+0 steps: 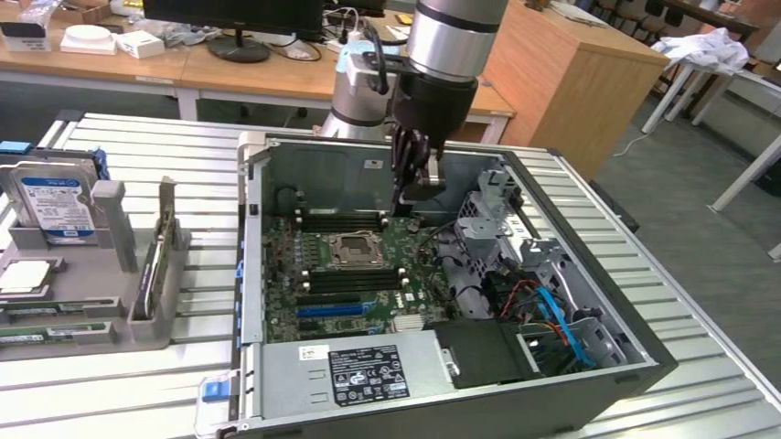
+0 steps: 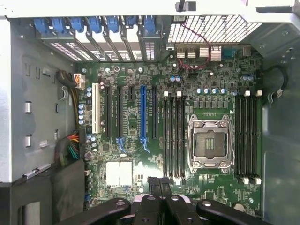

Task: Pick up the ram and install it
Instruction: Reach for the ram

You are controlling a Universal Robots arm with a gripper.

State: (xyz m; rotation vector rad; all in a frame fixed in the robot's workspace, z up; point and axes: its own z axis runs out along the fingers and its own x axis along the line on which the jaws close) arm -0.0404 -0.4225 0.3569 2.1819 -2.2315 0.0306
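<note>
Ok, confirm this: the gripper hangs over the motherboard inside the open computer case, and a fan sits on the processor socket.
No fan there: the wrist view shows the processor socket bare and empty. The gripper does hang over the motherboard inside the open computer case.

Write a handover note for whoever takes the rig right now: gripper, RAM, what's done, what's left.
Gripper: down inside the open PC case, over the end of the RAM slots beside the CPU socket. It carries no stick.
RAM: no module seated; both slot banks look empty.
Done: arm is positioned at the board.
Left: seating the RAM in a slot.
</note>
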